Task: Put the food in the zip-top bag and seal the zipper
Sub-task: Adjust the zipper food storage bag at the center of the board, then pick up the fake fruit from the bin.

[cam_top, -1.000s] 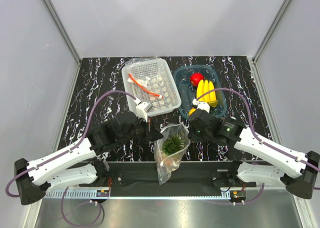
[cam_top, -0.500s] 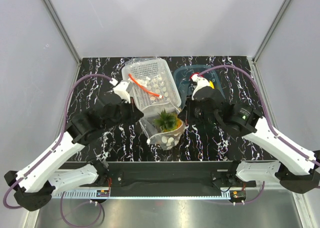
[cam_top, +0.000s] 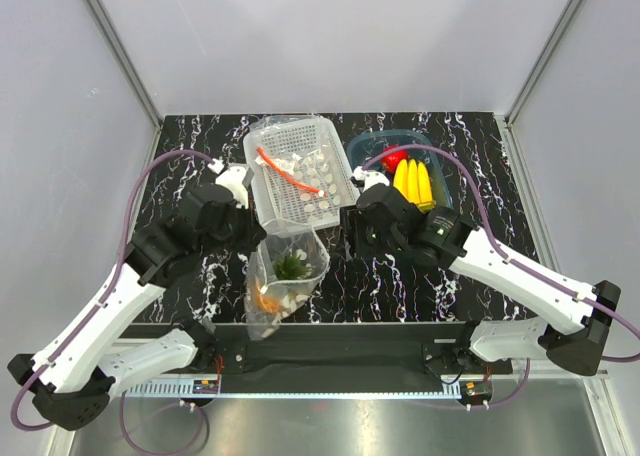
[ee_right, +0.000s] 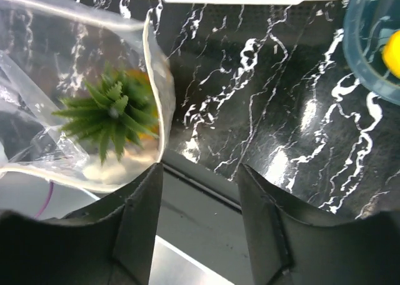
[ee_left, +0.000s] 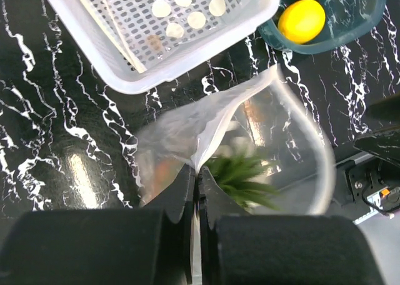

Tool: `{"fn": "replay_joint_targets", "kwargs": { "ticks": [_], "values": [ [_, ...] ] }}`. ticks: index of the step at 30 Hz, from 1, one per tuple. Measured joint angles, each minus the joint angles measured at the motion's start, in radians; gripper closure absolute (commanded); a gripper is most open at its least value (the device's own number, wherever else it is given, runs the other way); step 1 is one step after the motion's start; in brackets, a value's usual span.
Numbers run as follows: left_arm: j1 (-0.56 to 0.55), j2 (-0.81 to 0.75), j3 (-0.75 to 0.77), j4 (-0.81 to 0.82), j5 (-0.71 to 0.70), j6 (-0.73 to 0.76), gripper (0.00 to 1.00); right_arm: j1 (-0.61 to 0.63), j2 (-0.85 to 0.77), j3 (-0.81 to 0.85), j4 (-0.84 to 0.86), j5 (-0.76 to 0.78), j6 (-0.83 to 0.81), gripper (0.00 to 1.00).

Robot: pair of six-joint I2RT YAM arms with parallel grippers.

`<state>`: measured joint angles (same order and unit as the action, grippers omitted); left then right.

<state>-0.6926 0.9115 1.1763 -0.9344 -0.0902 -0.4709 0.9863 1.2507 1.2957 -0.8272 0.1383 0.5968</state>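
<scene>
The zip-top bag (cam_top: pixel 283 281) hangs open-mouthed over the table's near edge. My left gripper (cam_top: pixel 262 240) is shut on its mouth edge, and the left wrist view shows the plastic pinched between the jaws of that gripper (ee_left: pixel 197 175). Inside lies the orange piece with green leaves (cam_top: pixel 290 266) (ee_right: pixel 109 113). The zipper (ee_right: pixel 154 79) curves along the mouth rim. My right gripper (ee_right: pixel 199 172) stands open just right of the bag, holding nothing. A red fruit (cam_top: pixel 392 156), banana bunch (cam_top: pixel 415 181) and lemon (ee_left: pixel 302 20) sit in the blue tub (cam_top: pixel 440 201).
A white perforated basket (cam_top: pixel 338 161) with an orange-red strip and white discs stands behind the bag, left of the tub. The table's front rail (ee_right: pixel 206 191) runs along its near edge.
My right gripper has opened and let go of the bag's mouth. The left arm has carried the bag left, where it now hangs from that gripper alone.
</scene>
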Motion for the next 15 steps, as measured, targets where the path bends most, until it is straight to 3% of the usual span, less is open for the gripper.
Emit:
{"fn": "replay_joint_targets", "kwargs": {
  "ticks": [3,9,13,14,15],
  "values": [
    [0.0,0.0,-0.017,0.011,0.012,0.008,1.0,0.0,-0.001,-0.002,0.0,0.034,0.0,0.34],
    [0.0,0.0,-0.034,0.018,0.011,0.02,1.0,-0.066,-0.028,-0.013,-0.012,0.085,0.01,0.31],
    [0.0,-0.003,-0.042,0.026,0.011,0.027,1.0,-0.229,-0.037,-0.035,-0.009,0.09,0.03,0.15],
    [0.0,-0.004,-0.047,0.029,0.012,0.03,1.0,-0.266,-0.032,-0.042,-0.012,0.096,0.037,0.04],
    [0.0,-0.006,-0.051,0.032,0.012,0.031,1.0,-0.292,-0.024,-0.044,-0.019,0.109,0.047,0.01]
  ]
}}
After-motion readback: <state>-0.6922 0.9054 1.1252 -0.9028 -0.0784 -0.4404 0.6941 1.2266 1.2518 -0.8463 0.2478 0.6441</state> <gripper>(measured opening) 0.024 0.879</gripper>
